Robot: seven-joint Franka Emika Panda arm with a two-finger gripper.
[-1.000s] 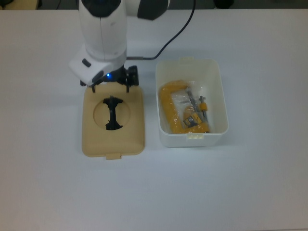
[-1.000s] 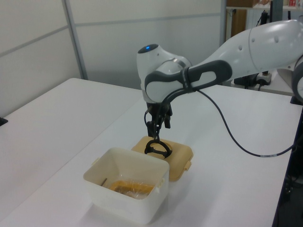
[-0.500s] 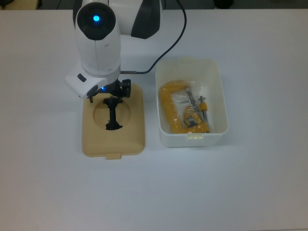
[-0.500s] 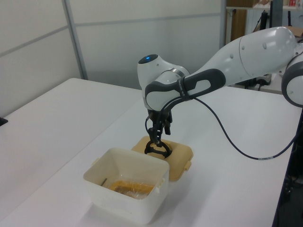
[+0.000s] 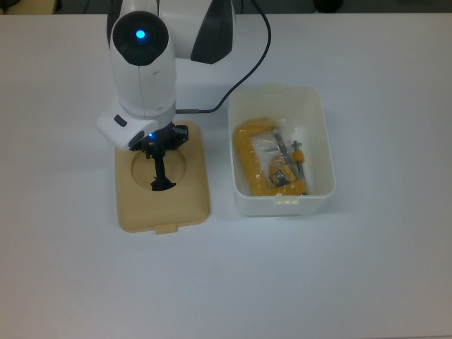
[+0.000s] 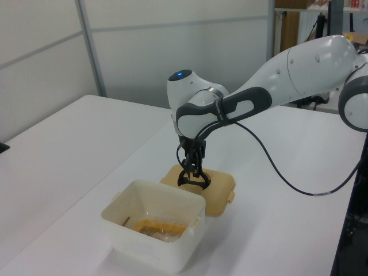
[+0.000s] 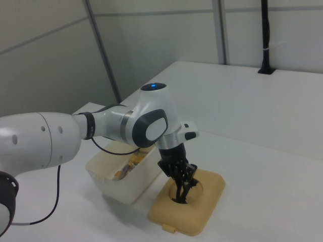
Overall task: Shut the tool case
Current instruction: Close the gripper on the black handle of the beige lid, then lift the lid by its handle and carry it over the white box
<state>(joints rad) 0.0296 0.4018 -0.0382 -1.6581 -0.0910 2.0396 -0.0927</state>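
The tan lid point(image 5: 180, 205) lies flat on the table at the top view's left, beside the open white box of the tool case point(image 5: 321, 141). Its black handle point(image 5: 161, 178) stands up in the round recess. My gripper point(image 5: 159, 152) points straight down into that recess, with its fingers drawn together on the upper end of the handle. In the left view the gripper point(image 6: 191, 172) sits on the handle point(image 6: 192, 181), behind the box point(image 6: 155, 241). The right view shows the gripper point(image 7: 182, 187) reaching into the lid point(image 7: 202, 212), with the box point(image 7: 126, 186) behind it.
A yellow clamp point(image 5: 251, 159) and bagged small parts lie inside the box. The arm's black cable point(image 5: 247, 63) loops over the table behind the box. White tabletop surrounds both pieces, and wall panels stand beyond the table in the left view.
My gripper came forward over the lid and down into the recess, its fingers closing from wide apart onto the handle. The lid shifted slightly towards the top view's left.
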